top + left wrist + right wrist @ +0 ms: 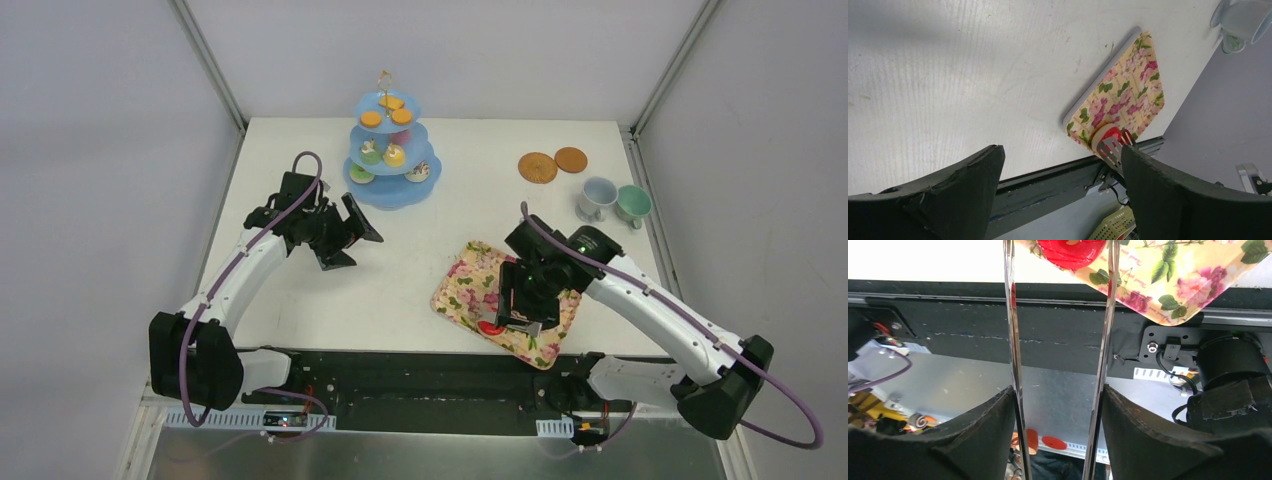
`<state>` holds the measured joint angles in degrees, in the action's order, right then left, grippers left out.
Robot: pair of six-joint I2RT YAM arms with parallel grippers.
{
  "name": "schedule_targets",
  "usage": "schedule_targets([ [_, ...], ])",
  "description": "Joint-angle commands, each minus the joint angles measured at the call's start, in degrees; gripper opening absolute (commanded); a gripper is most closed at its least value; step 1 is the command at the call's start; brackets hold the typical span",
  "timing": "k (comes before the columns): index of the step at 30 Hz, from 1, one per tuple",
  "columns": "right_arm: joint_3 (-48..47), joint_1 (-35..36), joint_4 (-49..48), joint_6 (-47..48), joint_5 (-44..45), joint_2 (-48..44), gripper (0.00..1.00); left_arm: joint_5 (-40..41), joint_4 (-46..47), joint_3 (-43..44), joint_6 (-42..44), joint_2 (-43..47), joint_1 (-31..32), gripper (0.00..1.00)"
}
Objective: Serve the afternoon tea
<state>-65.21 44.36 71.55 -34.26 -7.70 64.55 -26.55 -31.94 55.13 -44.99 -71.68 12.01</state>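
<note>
Top external: grey walls (pixel 100 150) enclose white table (pixel 420 250); red donut (pixel 489 327) on tray (pixel 460 290).

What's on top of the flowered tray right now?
One red donut at the tray's near edge, between the tips of metal tongs in the right gripper's fingers. The right arm hides the tray's middle from above; the left wrist view shows it bare.

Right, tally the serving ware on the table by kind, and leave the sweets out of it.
tiered stand: 1
flowered tray: 1
cups: 2
woven coasters: 2
tongs: 1
Total: 7
</note>
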Motion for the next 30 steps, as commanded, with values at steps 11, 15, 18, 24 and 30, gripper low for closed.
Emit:
schedule_targets([
  [11,-3.96,8.27,4.44,-5.82,10.26,5.25,0.48,0.01,-0.53,1.91,-0.01,0.68,0.21,0.9],
  [15,-8.29,8.53,3.85,-5.01,12.71,5.41,0.41,0.42,-1.46,2.07,0.7,1.35,0.21,0.9],
  [18,-13.0,8.41,-0.82,-0.46,16.36,6.46,0.4,1.24,-2.42,1.93,1.09,2.3,0.21,0.9],
  [24,-16.83,5.45,-20.25,11.16,16.77,14.53,0.37,2.73,-4.23,1.53,1.84,4.55,0.21,0.9],
  [30,-20.41,2.6,-37.47,18.64,15.28,25.53,0.36,5.8,-8.18,3.06,3.49,7.79,0.21,0.9],
])
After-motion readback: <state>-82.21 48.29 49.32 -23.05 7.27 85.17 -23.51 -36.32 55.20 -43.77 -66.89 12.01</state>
